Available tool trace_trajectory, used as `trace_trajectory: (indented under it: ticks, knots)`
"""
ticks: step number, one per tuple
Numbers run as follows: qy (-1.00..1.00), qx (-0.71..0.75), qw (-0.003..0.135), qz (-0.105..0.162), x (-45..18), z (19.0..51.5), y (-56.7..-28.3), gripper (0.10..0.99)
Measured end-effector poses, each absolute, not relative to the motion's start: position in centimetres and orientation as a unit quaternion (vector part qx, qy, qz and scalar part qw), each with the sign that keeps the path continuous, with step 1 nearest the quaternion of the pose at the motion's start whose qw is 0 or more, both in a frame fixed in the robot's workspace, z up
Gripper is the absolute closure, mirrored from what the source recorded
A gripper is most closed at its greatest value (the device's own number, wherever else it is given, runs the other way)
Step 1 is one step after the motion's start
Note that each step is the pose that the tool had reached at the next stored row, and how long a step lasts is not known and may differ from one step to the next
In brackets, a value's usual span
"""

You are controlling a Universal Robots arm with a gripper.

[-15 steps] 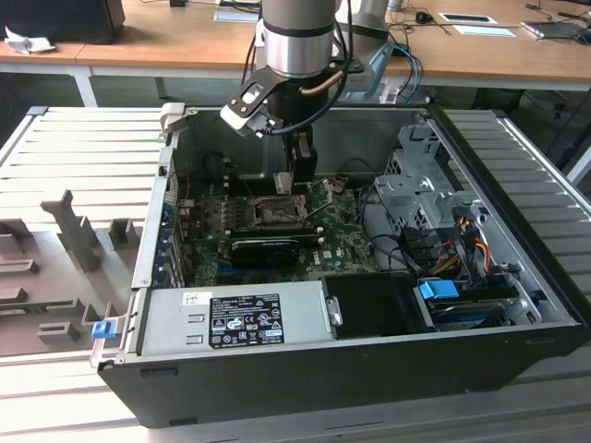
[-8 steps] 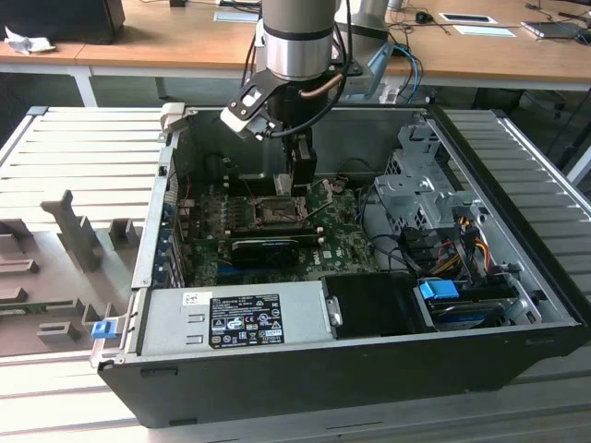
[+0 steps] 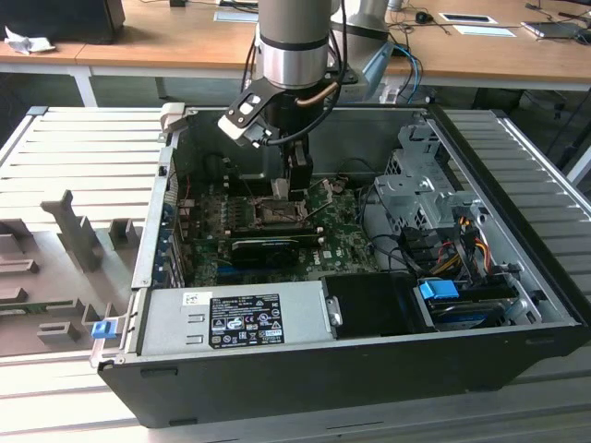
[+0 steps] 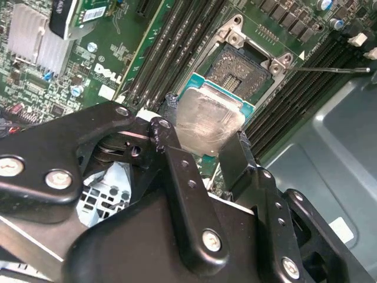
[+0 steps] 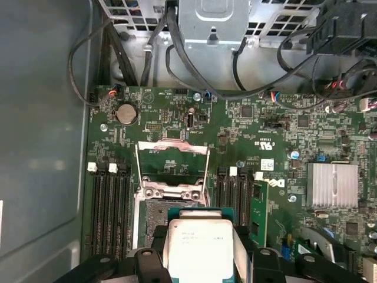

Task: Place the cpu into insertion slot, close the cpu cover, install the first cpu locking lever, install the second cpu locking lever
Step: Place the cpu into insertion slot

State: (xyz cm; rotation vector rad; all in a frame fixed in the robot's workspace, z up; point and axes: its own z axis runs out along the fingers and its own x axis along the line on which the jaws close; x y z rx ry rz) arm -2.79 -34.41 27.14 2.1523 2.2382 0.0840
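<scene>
Around the insertion slot (image 5: 166, 213), little spare room: banks of long black memory slots (image 5: 112, 200) just beside it on two opposite sides, and the cpu cover (image 5: 174, 147) swung up on the side away from the gripper (image 5: 200, 256), standing open with green board showing through its window. Above the slot, open air, reached by the arm (image 3: 294, 46) from over the computer case (image 3: 369, 369), with the case's walls apart from the slot. In the second wrist view, one thin locking lever (image 4: 330, 69) sticking out sideways from a corner of the slot, off the recess. Held over the slot's near rim: the cpu (image 4: 206, 118), pinched at two opposite edges by the jaws, one black finger (image 4: 235, 159) on each side. Partly covers that rim, with most of the dark recess bare beyond it; cannot tell whether chip and rim touch. Looks flat and square, with a pale silvery lid, dull and smeared with cloudy streaks, on a thin blue-green base edge peeking out around the lid. In the first wrist view, carries faint print on the lid and lines up roughly square with the slot's sides.
</scene>
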Motion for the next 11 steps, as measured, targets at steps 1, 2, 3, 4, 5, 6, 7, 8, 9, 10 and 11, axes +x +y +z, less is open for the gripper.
trace_trajectory:
  ticks: [1, 2, 3, 4, 5, 6, 7, 8, 9, 10, 11]
  knots:
    - [0.719, 0.694, 0.018, 0.027, -2.83, 26.96, -34.38, 0.557]
    - [0.717, 0.697, 0.018, 0.027, -2.85, 26.9, -34.36, 0.557]
    - [0.714, 0.7, 0.018, 0.027, -2.89, 26.82, -34.35, 0.557]
    - [0.711, 0.703, 0.018, 0.027, -2.97, 26.71, -34.33, 0.557]
    - [0.71, 0.703, 0.018, 0.027, -3.02, 26.65, -34.32, 0.557]
    - [0.71, 0.704, 0.018, 0.027, -3.07, 26.63, -34.32, 0.557]
    - [0.71, 0.704, 0.018, 0.027, -3.16, 26.59, -34.32, 0.557]
    - [0.71, 0.704, 0.018, 0.027, -3.24, 26.54, -34.32, 0.557]
    - [0.71, 0.704, 0.018, 0.027, -3.3, 26.5, -34.32, 0.557]
    - [0.71, 0.704, 0.018, 0.027, -3.34, 26.47, -34.32, 0.557]
    - [0.71, 0.704, 0.018, 0.027, -3.4, 26.44, -34.32, 0.557]
